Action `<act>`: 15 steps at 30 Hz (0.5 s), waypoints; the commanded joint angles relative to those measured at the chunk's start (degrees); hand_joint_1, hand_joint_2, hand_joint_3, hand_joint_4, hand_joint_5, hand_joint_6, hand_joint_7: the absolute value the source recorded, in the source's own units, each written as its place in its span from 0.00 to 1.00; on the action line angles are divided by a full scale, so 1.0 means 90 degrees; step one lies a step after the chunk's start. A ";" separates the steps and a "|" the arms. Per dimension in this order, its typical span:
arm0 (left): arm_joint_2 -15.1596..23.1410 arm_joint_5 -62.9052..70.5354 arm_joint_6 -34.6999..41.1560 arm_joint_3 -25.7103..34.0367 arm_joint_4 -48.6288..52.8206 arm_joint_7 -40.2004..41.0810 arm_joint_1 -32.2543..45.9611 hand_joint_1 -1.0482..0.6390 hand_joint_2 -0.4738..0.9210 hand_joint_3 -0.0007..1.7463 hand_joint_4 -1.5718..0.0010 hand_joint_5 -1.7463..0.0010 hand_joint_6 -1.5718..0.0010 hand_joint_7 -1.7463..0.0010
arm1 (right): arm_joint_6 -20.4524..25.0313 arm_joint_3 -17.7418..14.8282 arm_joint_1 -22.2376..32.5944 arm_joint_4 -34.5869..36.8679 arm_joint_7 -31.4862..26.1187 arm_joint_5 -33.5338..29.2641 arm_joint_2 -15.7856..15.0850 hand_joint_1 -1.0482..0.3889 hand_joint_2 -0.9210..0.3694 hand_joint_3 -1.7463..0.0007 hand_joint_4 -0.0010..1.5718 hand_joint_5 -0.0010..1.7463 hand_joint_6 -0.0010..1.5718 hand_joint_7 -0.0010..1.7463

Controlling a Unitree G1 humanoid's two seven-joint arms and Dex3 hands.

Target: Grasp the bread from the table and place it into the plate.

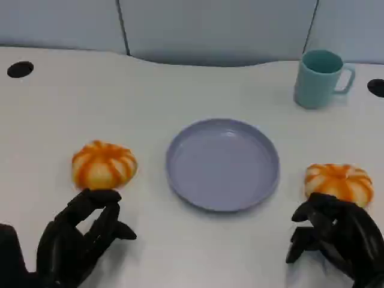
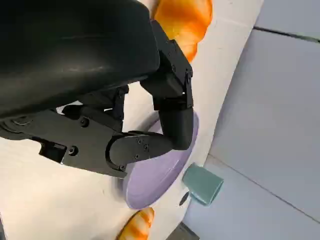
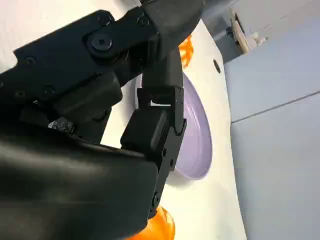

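The left hand (image 1: 81, 237) is being held low over the white table (image 1: 180, 78) at the near left, its fingers (image 1: 99, 198) spread apart and wrapped round nothing, the foremost tip reaching to just short of the left bread (image 1: 104, 164); whether it is touching the roll cannot be told. In the left wrist view the same hand (image 2: 150, 125) is being shown with its fingers parted, the left bread (image 2: 185, 20) lying beyond them and the plate (image 2: 155, 180) past that.

The right hand (image 1: 336, 237) is being held at the near right, its fingers (image 1: 312, 213) curled loosely but still apart, with nothing gripped. Its knuckles are lying just in front of the right bread (image 1: 339, 182) (contact cannot be judged here). In the right wrist view this hand (image 3: 150, 115) is being seen against the plate (image 3: 197, 135), with an orange edge of bread (image 3: 162, 225) beside the shell.

Both rolls, round and striped in orange and cream, are resting on the table, one on each side of the lavender plate (image 1: 180, 180), which is lying flat at the centre and is well apart from each. A teal mug (image 1: 318, 78) is standing upright at the far right, its handle turned outward.
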 commanded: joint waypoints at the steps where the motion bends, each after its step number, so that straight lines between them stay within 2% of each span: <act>1: 0.0066 -0.0001 -0.0028 0.0044 0.0001 0.0046 -0.0042 0.48 1.00 0.27 0.54 0.14 0.57 0.28 | 0.0011 -0.0046 0.0002 -0.0054 0.0001 0.0047 -0.0050 0.07 0.09 1.00 0.90 0.51 0.78 0.50; 15: 0.0075 0.0041 -0.0059 0.0022 0.0014 0.0020 -0.0047 0.49 1.00 0.28 0.55 0.13 0.57 0.27 | 0.0017 -0.0045 -0.0007 -0.0053 -0.0021 0.0041 -0.0053 0.07 0.10 1.00 0.91 0.51 0.78 0.49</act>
